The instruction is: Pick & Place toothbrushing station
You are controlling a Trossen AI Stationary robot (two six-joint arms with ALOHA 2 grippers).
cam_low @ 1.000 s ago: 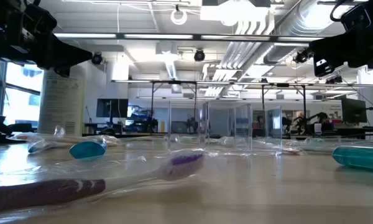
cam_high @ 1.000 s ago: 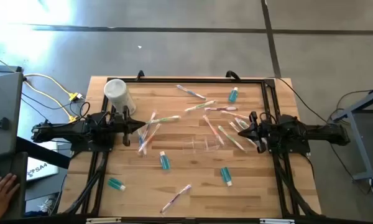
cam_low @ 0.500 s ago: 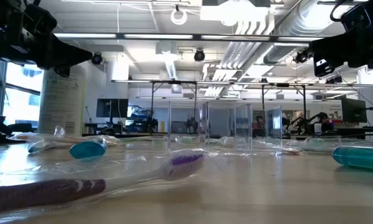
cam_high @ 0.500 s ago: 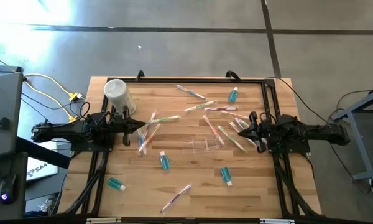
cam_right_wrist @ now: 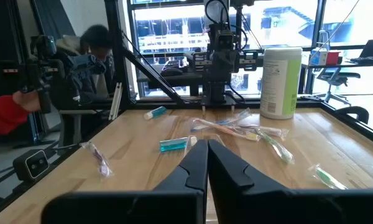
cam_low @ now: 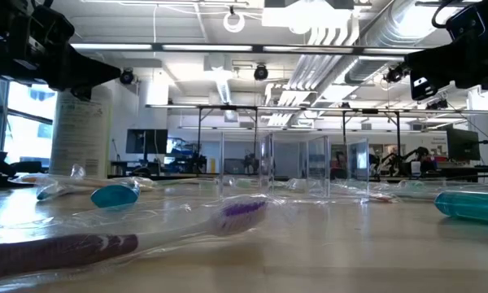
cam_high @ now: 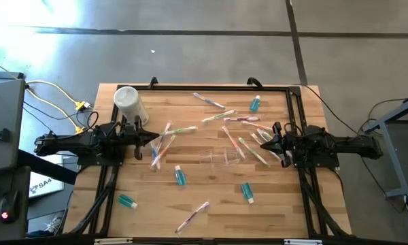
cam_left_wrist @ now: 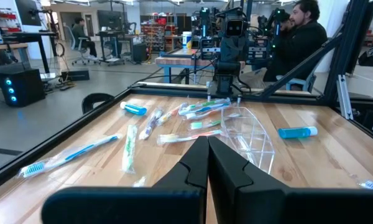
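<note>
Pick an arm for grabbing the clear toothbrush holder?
Right, marginally. The clear holder lies nearer the right tool than the left tool; both hover shut and empty.

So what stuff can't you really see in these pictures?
- The toothbrushing station: from above its clear walls nearly vanish against the wood.
- Low view: a wrapped toothbrush up close blurs and covers the table behind it.
- Left gripper, shut, blocks the table just ahead.
- Right gripper, shut, does likewise.
- The white tub: label print too small.
</note>
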